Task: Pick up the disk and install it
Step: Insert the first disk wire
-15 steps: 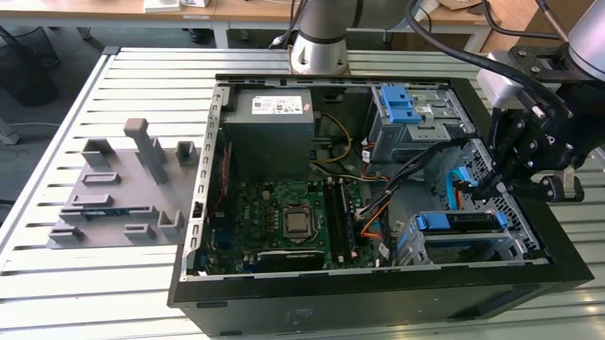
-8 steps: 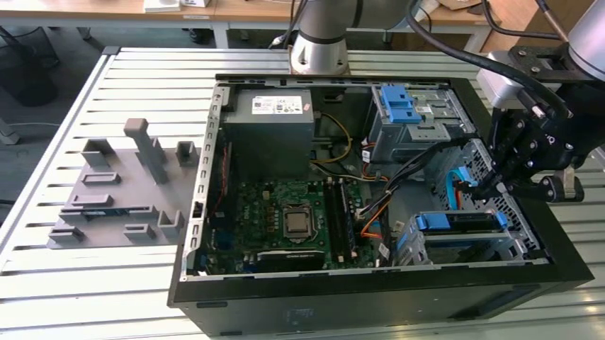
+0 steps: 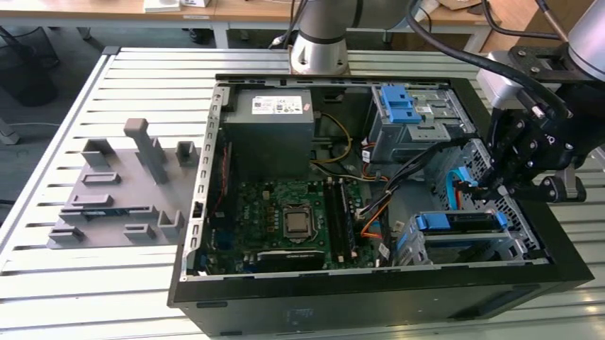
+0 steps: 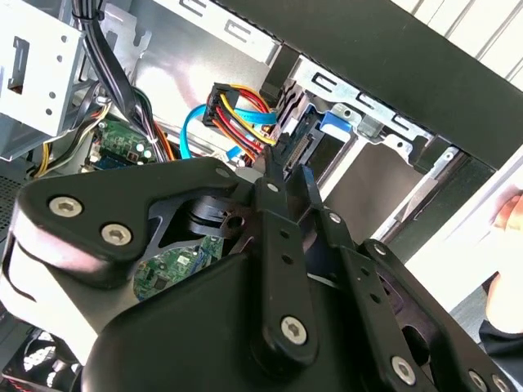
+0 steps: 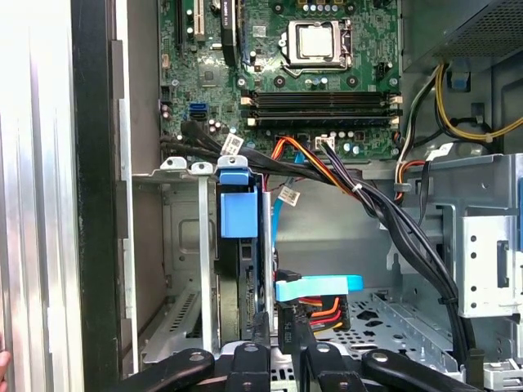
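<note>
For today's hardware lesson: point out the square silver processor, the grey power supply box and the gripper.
Square silver processor (image 5: pixel 315 41), first wrist view, its metal lid.
Grey power supply box (image 3: pixel 268 131), exterior view, its top face.
Gripper (image 5: pixel 278 331), first wrist view, between its fingertips.

- The flat silver disk with blue side rails (image 5: pixel 245 269) stands on edge in its metal bay, beside the black claw (image 5: pixel 278 347); its label is hidden.
- The claw's black body (image 4: pixel 270 327) hides the green board behind it.

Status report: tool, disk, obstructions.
Tool inside case, at drive cage. Disk seated in cage, blue rail visible. Cable bundle close alongside.
</note>
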`<state>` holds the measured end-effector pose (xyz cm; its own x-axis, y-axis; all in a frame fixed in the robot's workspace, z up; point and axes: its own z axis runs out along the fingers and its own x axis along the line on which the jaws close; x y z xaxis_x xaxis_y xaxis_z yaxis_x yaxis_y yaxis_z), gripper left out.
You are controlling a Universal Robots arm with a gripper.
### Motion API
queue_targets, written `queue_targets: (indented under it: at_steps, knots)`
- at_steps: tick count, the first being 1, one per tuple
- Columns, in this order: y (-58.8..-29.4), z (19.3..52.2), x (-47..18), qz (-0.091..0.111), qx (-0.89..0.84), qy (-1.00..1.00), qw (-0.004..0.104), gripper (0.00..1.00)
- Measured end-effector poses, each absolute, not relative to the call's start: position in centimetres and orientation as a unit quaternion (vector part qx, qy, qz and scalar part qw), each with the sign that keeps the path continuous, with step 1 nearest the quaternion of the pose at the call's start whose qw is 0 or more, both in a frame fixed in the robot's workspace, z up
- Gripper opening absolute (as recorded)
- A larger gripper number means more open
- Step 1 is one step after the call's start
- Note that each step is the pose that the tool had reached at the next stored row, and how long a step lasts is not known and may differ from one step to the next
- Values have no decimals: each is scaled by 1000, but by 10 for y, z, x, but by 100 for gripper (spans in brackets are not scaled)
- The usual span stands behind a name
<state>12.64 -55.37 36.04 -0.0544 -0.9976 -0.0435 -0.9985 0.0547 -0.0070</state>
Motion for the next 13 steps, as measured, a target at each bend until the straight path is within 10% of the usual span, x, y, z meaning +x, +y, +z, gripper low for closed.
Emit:
queue_targets:
  at_steps: [13]
  knots:
    - [-554,355,121,2,-688,725,29,25]
